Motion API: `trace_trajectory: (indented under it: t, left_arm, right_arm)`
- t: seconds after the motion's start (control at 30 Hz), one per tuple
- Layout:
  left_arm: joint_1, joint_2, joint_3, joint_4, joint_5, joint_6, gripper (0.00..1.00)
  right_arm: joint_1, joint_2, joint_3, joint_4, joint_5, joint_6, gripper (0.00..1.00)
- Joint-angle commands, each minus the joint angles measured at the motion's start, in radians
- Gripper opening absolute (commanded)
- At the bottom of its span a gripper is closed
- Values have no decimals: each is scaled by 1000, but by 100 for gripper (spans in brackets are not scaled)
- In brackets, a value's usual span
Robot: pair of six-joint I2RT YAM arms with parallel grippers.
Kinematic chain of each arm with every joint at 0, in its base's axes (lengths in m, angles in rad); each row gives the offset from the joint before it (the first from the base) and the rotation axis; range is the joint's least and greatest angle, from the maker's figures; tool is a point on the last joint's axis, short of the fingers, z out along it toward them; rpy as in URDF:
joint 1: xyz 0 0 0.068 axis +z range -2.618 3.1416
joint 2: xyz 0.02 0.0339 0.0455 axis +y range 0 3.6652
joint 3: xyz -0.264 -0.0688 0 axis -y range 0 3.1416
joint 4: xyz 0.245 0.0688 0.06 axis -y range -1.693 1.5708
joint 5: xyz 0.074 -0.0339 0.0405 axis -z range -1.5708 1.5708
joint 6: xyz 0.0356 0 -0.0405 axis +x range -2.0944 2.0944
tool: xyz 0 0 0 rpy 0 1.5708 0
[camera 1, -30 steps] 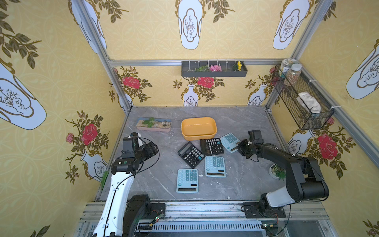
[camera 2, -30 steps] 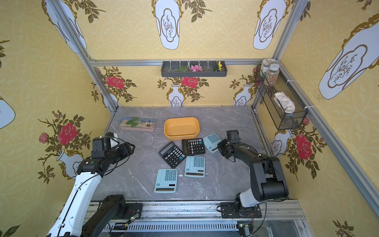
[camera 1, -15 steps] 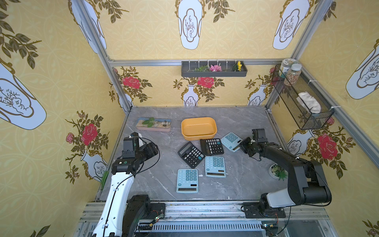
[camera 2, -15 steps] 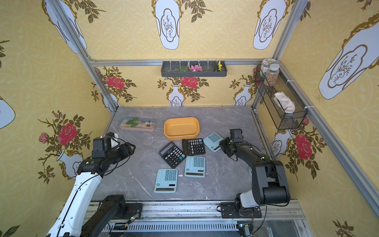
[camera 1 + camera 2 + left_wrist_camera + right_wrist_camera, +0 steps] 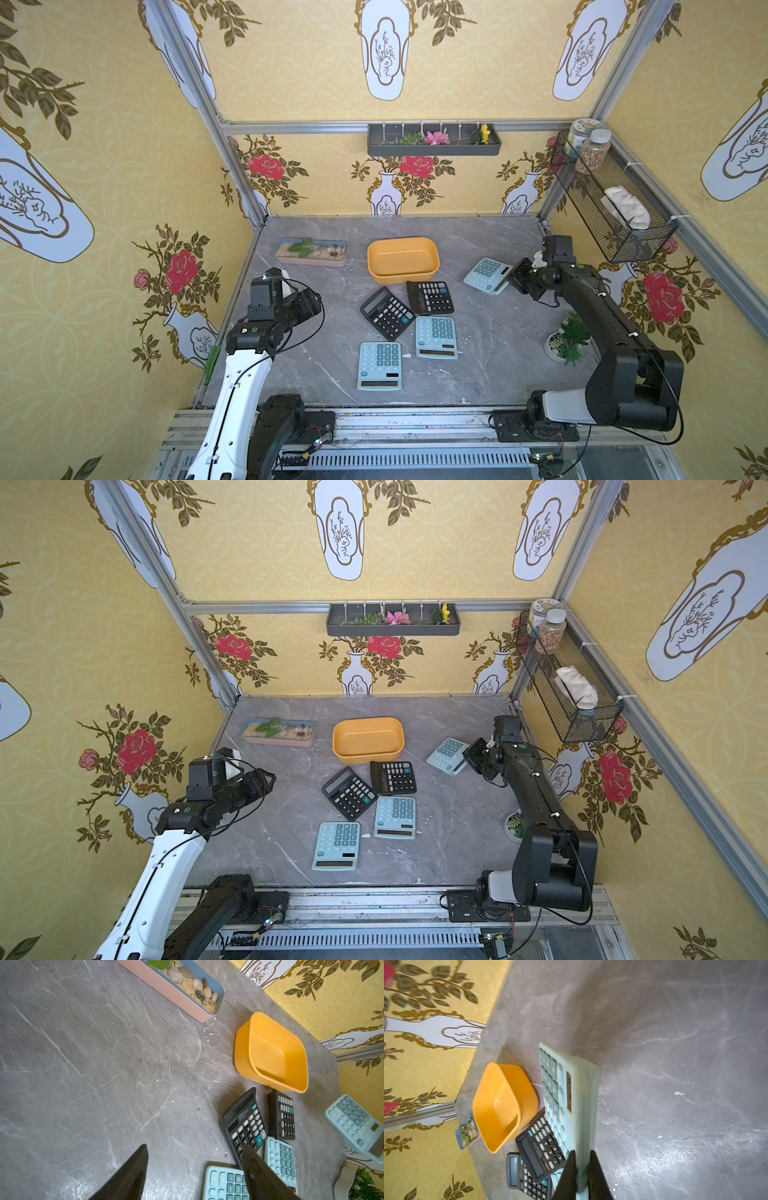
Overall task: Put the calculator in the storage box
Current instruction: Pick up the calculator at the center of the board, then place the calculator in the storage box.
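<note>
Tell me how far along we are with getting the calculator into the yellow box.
Done: nothing yet; the storage box is empty. In hand: the right hand is shut on the edge of a light-blue calculator, apparently lifted off the table. Left: carry it over the box and release. The left hand is open, holding nothing; four other calculators lie on the table.
</note>
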Motion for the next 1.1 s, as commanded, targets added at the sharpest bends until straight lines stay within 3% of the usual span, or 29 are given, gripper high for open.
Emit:
trace_trajectory:
  t: [0.0,0.27,0.43,0.7,0.87,1.07]
  left_arm:
    - [0,1,1,-2,21,6,73]
    - [-8,4,1,-2,25,8,73]
    - [-15,3,0,-2,16,8,73]
    - [-26,0,0,-4,-1,6,73]
    - [-35,0,0,-7,-10,6,73]
    - [-46,6,1,-11,-16,6,72]
  right_arm:
    - [-2,-13,98,-156,-78,-182,0]
    - [2,69,297,-193,-272,-299,0]
    - [74,210,499,-295,-351,-384,0]
    - [213,433,834,-426,-328,-457,0]
    - [250,564,973,-469,-293,-493,0]
    - [306,790,1247,-588,-249,-538,0]
